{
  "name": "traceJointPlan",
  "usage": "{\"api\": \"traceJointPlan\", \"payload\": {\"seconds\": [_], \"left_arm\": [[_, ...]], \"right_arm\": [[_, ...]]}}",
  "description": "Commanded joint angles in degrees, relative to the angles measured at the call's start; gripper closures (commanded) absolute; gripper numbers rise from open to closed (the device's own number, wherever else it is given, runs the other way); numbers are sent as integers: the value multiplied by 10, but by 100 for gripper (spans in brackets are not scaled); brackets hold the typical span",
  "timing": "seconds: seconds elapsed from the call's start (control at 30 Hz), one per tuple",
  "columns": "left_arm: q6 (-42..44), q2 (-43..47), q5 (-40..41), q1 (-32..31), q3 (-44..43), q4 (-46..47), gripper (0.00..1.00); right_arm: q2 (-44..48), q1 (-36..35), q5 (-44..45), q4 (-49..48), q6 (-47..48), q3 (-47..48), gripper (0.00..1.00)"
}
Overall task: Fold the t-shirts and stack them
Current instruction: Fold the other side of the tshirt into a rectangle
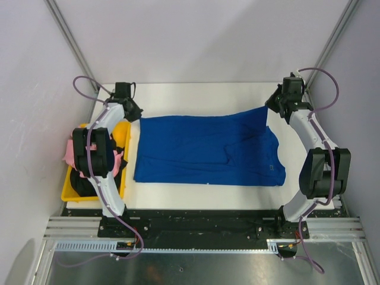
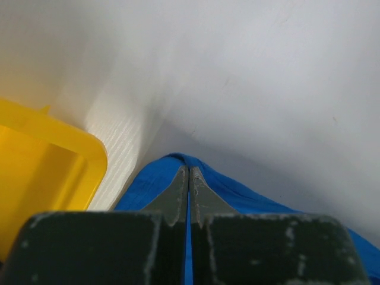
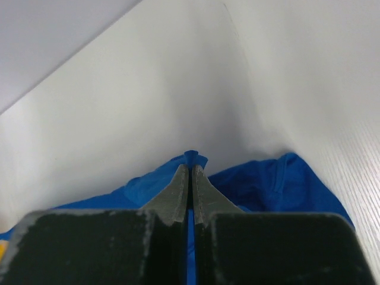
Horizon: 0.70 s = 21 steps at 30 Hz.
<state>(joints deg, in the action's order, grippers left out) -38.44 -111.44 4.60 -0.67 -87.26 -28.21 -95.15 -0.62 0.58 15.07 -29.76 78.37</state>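
The white table (image 1: 202,98) is the biggest thing in front of me, and the royal-blue t-shirt (image 1: 202,153) lies spread flat over its middle, with the long side going from left to right. I cannot see any lettering on it from above. On the left side of the table, just beside the blue shirt, stands the yellow bin (image 1: 67,191). A pink t-shirt (image 1: 69,153) lies in it and hangs a little over its outer rim, and a black t-shirt (image 1: 76,181) lies in its near part; my left arm hides a part of both. My left gripper (image 2: 189,170) is at the far left corner of the blue shirt, close to the corner of the bin. Its two fingers are pressed together, and a thin fold of blue cloth is pinched between them. My right gripper (image 3: 190,168) is at the far right corner of the same shirt. Its fingers are also closed tight on a small peak of blue cloth that shows just beyond the tips.
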Motion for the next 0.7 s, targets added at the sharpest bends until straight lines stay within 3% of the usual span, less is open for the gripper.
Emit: {"api": "traceJointPlan", "payload": {"seconds": [0.0, 0.37, 0.67], "left_arm": [[18, 43, -9, 13, 34, 7, 100], [19, 101, -18, 26, 146, 6, 100], [12, 147, -10, 26, 218, 6, 100]], "right_arm": [[49, 2, 14, 69, 0, 20, 100], [181, 2, 13, 131, 1, -124, 100], [181, 16, 13, 126, -4, -213, 100]]}}
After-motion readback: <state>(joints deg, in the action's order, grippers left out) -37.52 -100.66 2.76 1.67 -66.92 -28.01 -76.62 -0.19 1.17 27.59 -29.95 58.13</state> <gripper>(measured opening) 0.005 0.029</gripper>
